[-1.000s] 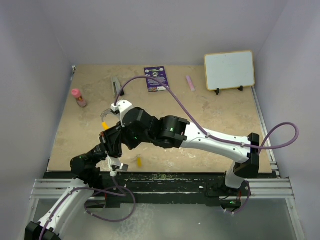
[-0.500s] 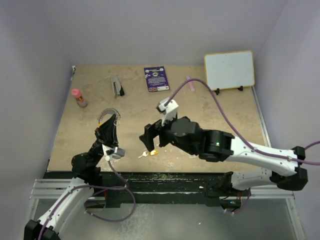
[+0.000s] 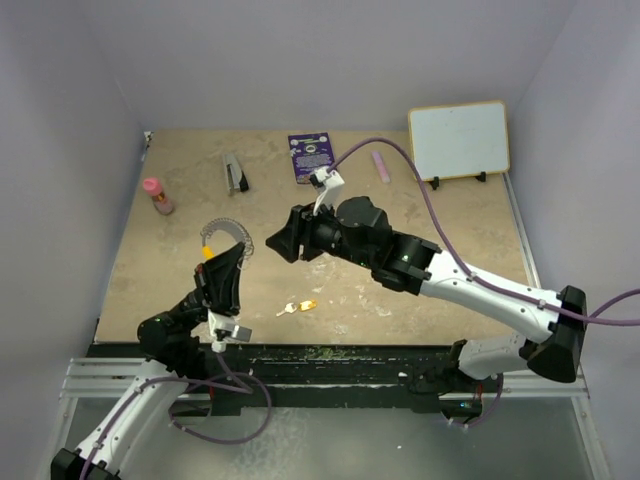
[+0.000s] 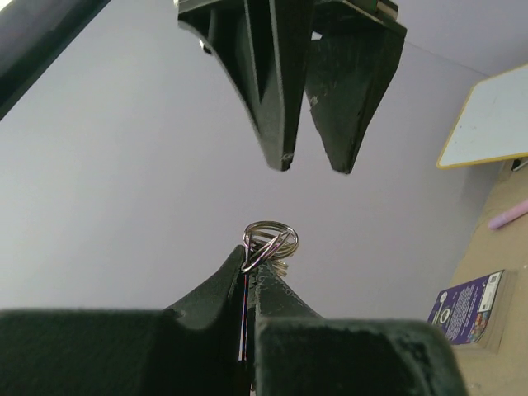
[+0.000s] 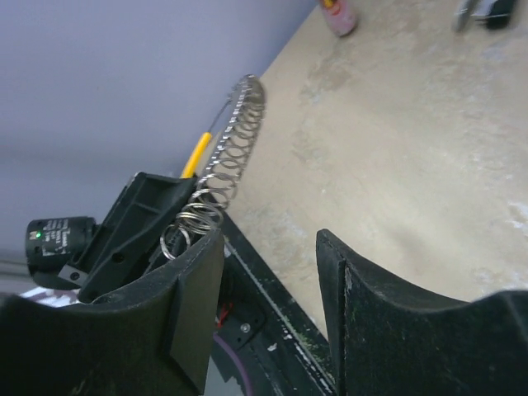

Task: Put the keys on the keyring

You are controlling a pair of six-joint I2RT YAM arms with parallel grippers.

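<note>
Your table (image 3: 450,240) is beige and scuffed. Above it, your right gripper (image 3: 281,245) hangs with fingers spread, holding nothing, its tips aimed at the left gripper (image 3: 230,255). The left gripper is pinching the keyring (image 4: 271,241), lifted clear of the table. One key (image 3: 300,306) lies loose near the front edge.
</note>
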